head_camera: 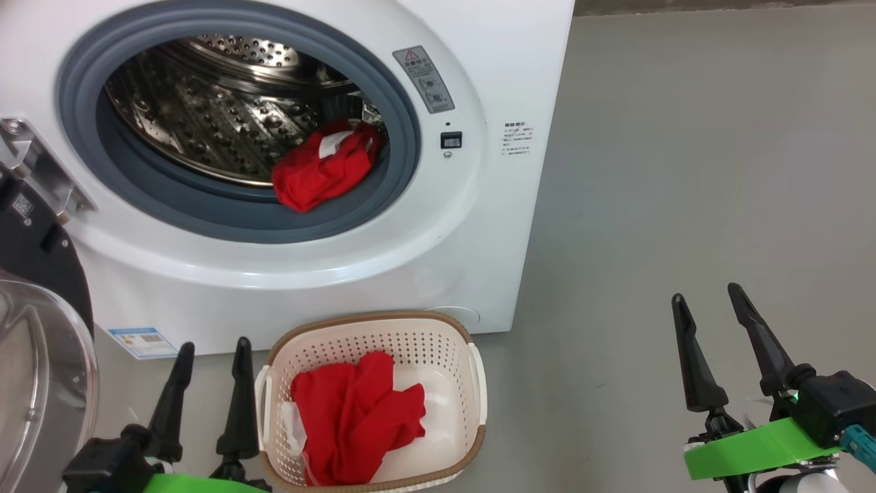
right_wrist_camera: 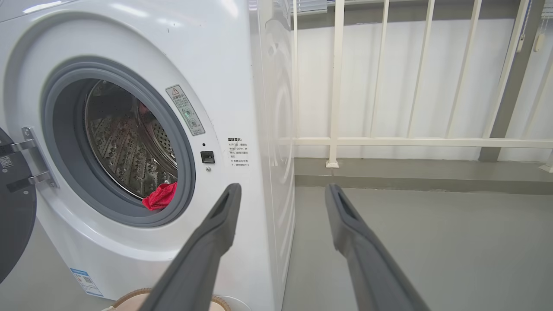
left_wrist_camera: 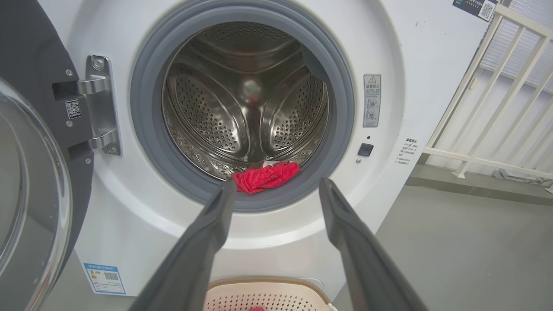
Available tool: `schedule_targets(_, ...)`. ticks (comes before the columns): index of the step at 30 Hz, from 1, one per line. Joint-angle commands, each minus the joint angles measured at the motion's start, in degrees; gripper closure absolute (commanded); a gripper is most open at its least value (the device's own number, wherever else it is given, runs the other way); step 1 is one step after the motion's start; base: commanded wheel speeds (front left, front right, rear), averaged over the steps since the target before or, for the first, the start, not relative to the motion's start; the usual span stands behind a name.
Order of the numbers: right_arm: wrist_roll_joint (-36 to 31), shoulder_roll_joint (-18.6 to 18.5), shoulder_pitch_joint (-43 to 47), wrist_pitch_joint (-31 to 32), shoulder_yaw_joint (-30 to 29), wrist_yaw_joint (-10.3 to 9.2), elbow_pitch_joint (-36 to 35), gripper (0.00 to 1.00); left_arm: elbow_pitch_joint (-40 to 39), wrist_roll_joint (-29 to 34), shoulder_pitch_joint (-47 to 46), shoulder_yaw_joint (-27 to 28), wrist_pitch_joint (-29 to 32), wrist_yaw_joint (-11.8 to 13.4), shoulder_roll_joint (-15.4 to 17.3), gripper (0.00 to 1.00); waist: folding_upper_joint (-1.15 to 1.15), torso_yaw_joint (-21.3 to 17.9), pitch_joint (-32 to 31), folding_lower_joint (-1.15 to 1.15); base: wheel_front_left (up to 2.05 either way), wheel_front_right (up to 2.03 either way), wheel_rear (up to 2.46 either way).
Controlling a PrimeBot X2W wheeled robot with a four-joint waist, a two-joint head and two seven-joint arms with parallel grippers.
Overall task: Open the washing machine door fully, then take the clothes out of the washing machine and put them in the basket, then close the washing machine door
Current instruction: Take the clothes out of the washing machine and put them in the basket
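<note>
The white washing machine [head_camera: 479, 82] stands with its door [head_camera: 34, 356] swung wide open to the left, glass bowl facing me. One red garment [head_camera: 321, 168] lies on the grey gasket at the drum's front lip, seen too in the left wrist view [left_wrist_camera: 265, 176] and the right wrist view [right_wrist_camera: 160, 196]. Another red garment [head_camera: 356, 418] lies in the cream basket [head_camera: 438, 329] on the floor before the machine. My left gripper [head_camera: 212, 352] is open, just left of the basket, holding nothing. My right gripper [head_camera: 708, 294] is open over the floor, far right.
Grey floor [head_camera: 684, 171] stretches to the right of the machine. A white railing [right_wrist_camera: 389, 140] runs along the wall behind. The door's metal hinge [left_wrist_camera: 97, 103] juts out at the opening's left side. A blue label [head_camera: 144, 341] sits low on the machine's front.
</note>
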Motion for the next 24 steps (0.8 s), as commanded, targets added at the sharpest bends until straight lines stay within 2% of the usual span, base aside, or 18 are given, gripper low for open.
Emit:
schedule_targets(1,-0.12,-0.42,-0.26,-0.36,1.24,0.28,-1.32,0.00,-1.91,-0.25,-0.50,1.78,0.00,0.51,0.70,0.00,0.00,-0.04,-0.07,0.00,0.00,0.00,0.00)
schedule_targets(24,-0.13,-0.42,0.34,-0.36,2.08,0.28,-1.75,0.00,-3.11,-1.35,0.39,0.80,0.69,0.93,1.14,0.00,0.00,-0.09,0.15,0.00,0.00,0.00,0.00)
